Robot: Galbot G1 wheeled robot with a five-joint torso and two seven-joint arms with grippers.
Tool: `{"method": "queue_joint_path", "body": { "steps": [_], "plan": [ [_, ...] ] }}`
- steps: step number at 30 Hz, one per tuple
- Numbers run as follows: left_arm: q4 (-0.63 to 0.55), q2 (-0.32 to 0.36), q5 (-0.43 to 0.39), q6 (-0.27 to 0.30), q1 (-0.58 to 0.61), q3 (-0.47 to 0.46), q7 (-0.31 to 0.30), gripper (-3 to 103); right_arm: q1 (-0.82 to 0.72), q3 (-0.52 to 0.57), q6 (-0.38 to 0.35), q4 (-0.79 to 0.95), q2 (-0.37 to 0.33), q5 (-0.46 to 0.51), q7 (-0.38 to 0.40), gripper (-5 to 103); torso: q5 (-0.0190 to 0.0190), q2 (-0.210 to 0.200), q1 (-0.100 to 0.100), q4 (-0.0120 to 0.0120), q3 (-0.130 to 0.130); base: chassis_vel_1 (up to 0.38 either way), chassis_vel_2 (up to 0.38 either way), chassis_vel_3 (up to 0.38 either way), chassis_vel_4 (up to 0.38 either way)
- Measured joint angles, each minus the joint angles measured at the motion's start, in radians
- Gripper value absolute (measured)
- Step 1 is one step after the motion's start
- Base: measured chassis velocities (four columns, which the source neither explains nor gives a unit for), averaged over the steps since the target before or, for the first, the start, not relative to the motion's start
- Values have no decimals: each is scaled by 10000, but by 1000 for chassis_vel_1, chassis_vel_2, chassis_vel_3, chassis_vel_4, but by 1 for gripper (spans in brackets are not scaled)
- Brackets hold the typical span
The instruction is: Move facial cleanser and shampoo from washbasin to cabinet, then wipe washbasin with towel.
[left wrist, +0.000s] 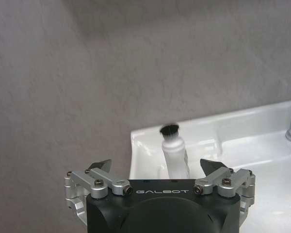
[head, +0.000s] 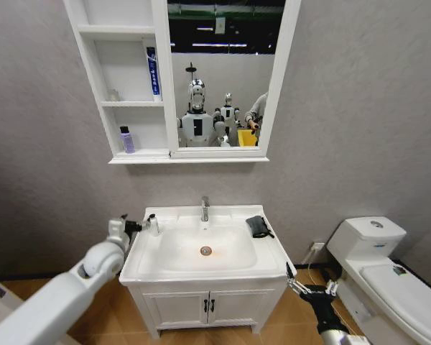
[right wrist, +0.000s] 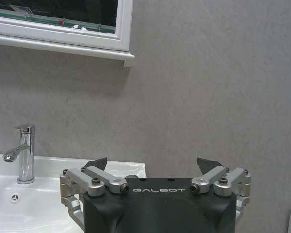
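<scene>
A small white bottle with a black cap (head: 153, 226) (left wrist: 175, 156) stands on the washbasin's (head: 201, 276) back left corner; I cannot tell whether it is the facial cleanser or the shampoo. My left gripper (head: 138, 227) (left wrist: 156, 166) is open, level with it and just short of it, the bottle in line with the gap between the fingers. The dark towel (head: 258, 226) lies on the basin's right rim. The cabinet (head: 122, 86) hangs above, with a purple bottle (head: 127, 139) on its lowest shelf and a blue tube (head: 152, 72) on the middle one. My right gripper (head: 310, 284) (right wrist: 153, 166) is open, low beside the basin's right front corner.
The chrome tap (head: 205, 209) (right wrist: 23, 153) stands at the basin's back middle. A white toilet (head: 388, 277) sits at the right, near my right arm. The grey wall is close behind the basin. The low vanity doors (head: 208, 307) are shut.
</scene>
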Motion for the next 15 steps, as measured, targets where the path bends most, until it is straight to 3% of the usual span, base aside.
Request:
{"method": "queue_joint_path", "body": {
  "steps": [6,11,15],
  "plan": [
    [1045,-912,323,-93,-315,295,194,100,-100,54,0,-4,1,6,8,100,3,-1,1,-3,1,0,0,0,0],
    [2448,-1910,795,-378,-1271,613,564,100,-235,132,7,-35,43,-11,29,100,3,-1,1,-3,1,0,0,0,0],
    [2925,-2211,955,-464,-1601,690,711,100,-272,216,10,-35,46,-3,41,100,3,-1,2,-1,1,0,0,0,0]
  ]
}}
